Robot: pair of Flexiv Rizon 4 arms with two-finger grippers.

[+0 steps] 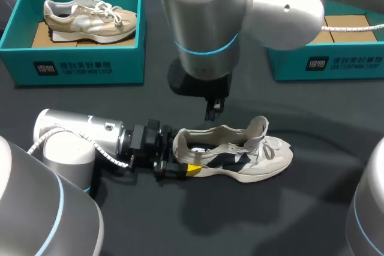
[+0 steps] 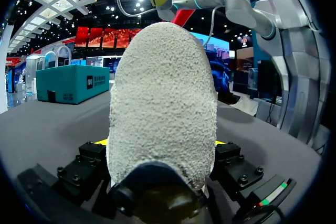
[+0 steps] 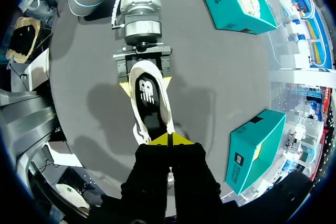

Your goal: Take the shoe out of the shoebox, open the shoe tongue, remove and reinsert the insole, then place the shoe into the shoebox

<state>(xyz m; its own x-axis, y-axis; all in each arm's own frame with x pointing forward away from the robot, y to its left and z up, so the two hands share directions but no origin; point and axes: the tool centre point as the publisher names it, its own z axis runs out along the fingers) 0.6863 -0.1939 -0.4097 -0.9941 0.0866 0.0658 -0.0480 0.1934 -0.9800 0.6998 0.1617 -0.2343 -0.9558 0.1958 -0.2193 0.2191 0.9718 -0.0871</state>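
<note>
A cream and navy shoe point(image 1: 240, 157) stands on its sole on the dark table, toe to the right, tongue point(image 1: 259, 129) pulled up. Its dark insole point(image 3: 147, 94) with a white logo shows inside. My left gripper point(image 1: 182, 169) lies low on the table, shut on the shoe's heel point(image 2: 163, 93), with its yellow tips point(image 3: 124, 86) on either side of the heel. My right gripper point(image 1: 215, 108) hangs well above the shoe. Its yellow tips point(image 3: 169, 139) are pressed together, and I see nothing between them.
A teal shoebox point(image 1: 78, 67) at the back left holds a second, beige shoe point(image 1: 90, 19). Another teal shoebox point(image 1: 336, 64) stands at the back right, partly hidden by my right arm point(image 1: 204, 22). Bare table lies in front of the shoe.
</note>
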